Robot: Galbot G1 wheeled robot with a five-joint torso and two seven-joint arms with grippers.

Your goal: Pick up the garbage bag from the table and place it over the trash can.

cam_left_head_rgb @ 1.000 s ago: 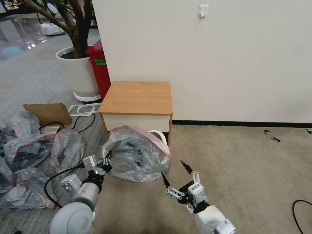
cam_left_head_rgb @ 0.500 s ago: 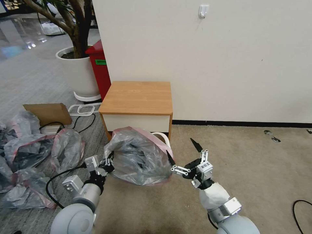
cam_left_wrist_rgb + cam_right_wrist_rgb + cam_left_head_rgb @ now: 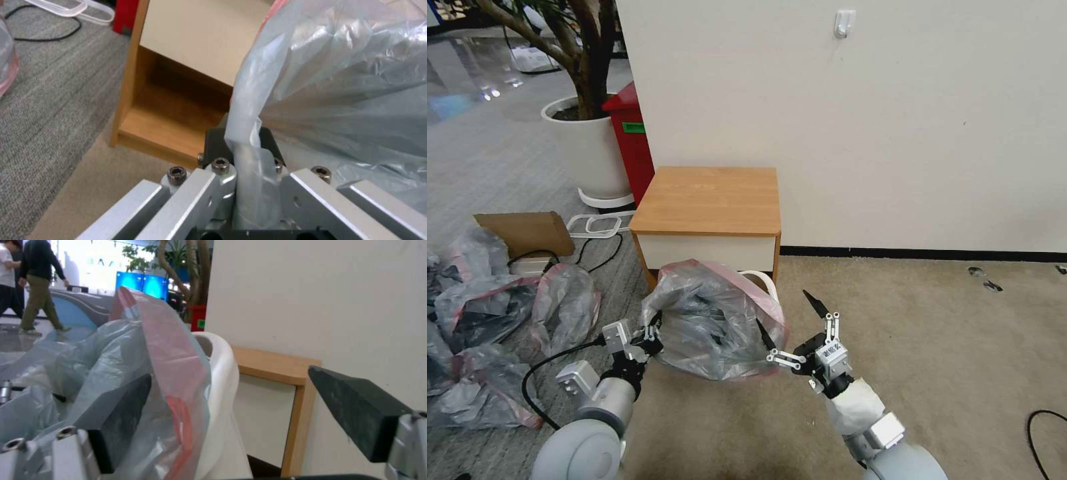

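Observation:
The garbage bag [image 3: 710, 323], crinkly grey with a pink-red rim band, is draped on the cream-white trash can [image 3: 760, 277] on the floor in front of the table [image 3: 710, 199]. My left gripper [image 3: 650, 337] is shut on the bag's left edge; a twisted strand of the garbage bag [image 3: 338, 83] runs between the fingers of the left gripper [image 3: 245, 160]. My right gripper [image 3: 788, 319] is open at the bag's right side. In the right wrist view the garbage bag's [image 3: 169, 350] pink band and the trash can's rim [image 3: 221, 363] lie between the fingers [image 3: 120, 416] of the right gripper [image 3: 236, 413].
Several bulkier grey bags [image 3: 490, 307] lie on the floor at left, beside a cardboard box [image 3: 527, 230] and cables. A red bin [image 3: 630, 143] and a white planter [image 3: 584, 150] stand behind the table by the wall. Open carpet lies to the right, with a cable [image 3: 1037, 427].
My right gripper rose a little beside the bag, then shifted left so one finger meets the bag's right side. The left gripper has kept its hold.

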